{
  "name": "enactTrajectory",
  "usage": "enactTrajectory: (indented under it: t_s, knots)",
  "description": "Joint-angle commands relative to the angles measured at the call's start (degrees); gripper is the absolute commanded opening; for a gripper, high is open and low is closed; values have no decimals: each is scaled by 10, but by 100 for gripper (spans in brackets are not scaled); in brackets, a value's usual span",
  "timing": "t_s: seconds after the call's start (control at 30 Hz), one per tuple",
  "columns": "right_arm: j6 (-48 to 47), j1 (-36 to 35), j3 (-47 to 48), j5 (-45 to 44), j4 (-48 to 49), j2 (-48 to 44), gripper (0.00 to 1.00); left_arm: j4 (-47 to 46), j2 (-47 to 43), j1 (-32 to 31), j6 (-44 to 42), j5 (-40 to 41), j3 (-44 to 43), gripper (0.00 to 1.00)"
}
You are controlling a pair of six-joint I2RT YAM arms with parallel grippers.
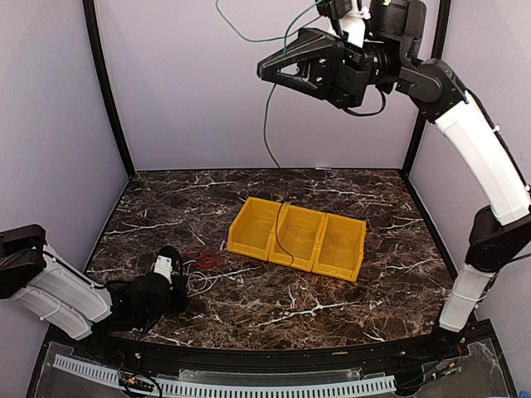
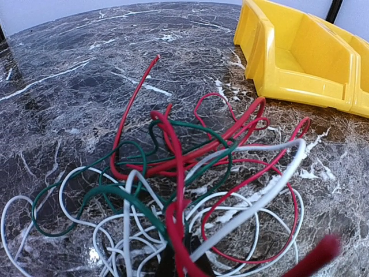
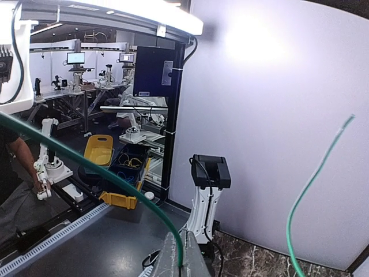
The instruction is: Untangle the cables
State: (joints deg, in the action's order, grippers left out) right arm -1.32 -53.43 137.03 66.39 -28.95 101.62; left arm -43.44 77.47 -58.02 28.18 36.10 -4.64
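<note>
Nearest, left of the yellow bin (image 1: 340,245) and closer to the front edge, the left arm (image 1: 70,294) lies low over the surface (image 1: 274,311). Its jaws are shut, pinching a strand of the red cable (image 2: 173,144). Only the left wrist view resolves the tangle there: thin, glossy red loops woven through the white cable (image 2: 253,202) and green loops (image 2: 124,196). They lie flat on dark veined marble, apart from the bin's smooth plastic wall. From above, the same heap is a small red-and-white smudge. Bare marble lies open in front of the bin and to its right. The bin has three compartments side by side. High above it, the right arm (image 1: 485,157) holds its jaws closed on a green cable (image 1: 267,124), which hangs down into the middle compartment. The right wrist view shows that cable running in between the jaws, with a free end curving alongside. Behind the bin, pale walls (image 1: 191,91) and black posts (image 1: 108,91) close the space.
</note>
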Motion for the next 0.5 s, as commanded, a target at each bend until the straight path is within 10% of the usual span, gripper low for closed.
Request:
enactTrajectory:
  t_s: [0.0, 0.47]
  knots:
    - [-11, 12, -11, -8, 17, -20, 0, 22, -15, -1, 10, 16, 7, 0]
    - [-77, 75, -152, -121, -14, -79, 0, 355, -167, -17, 60, -1, -171, 56]
